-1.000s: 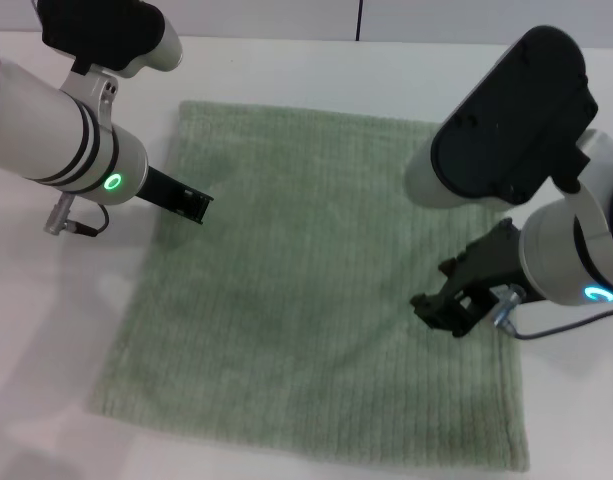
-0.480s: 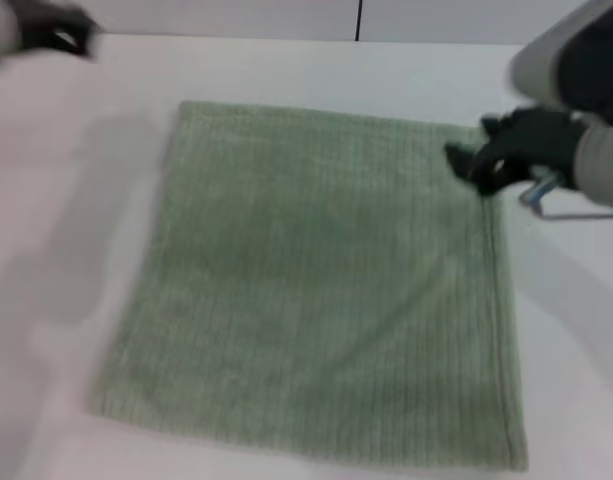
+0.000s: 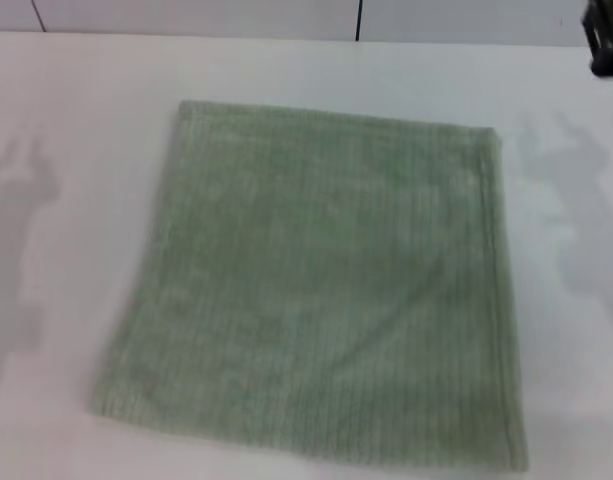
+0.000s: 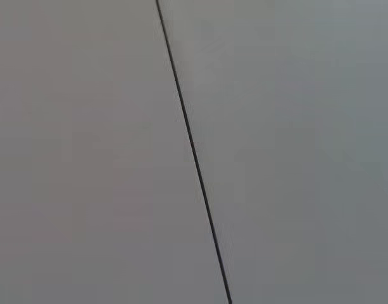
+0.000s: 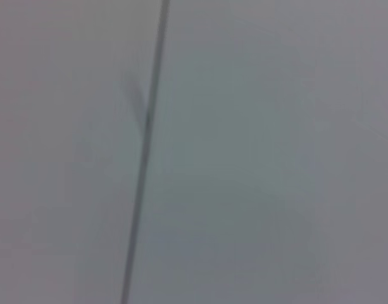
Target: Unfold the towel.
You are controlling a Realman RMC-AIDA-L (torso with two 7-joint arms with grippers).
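Observation:
The pale sage-green towel [image 3: 316, 285] lies spread flat on the white table [image 3: 66, 150] in the head view, roughly square, with ribbed stripes and hemmed edges. A dark bit of my right gripper [image 3: 608, 42] shows at the top right edge, well clear of the towel. My left gripper is out of view. Both wrist views show only a plain grey wall with a thin dark seam [image 4: 194, 158], also in the right wrist view [image 5: 143, 152].
Arm shadows fall on the table left [image 3: 21, 200] and right [image 3: 576, 200] of the towel. A wall with a dark vertical seam [image 3: 359, 18] runs along the table's far edge.
Both arms have lifted up and outward, away from the towel. The left arm has left the view and only a tip of the right remains. The towel lies flat as before.

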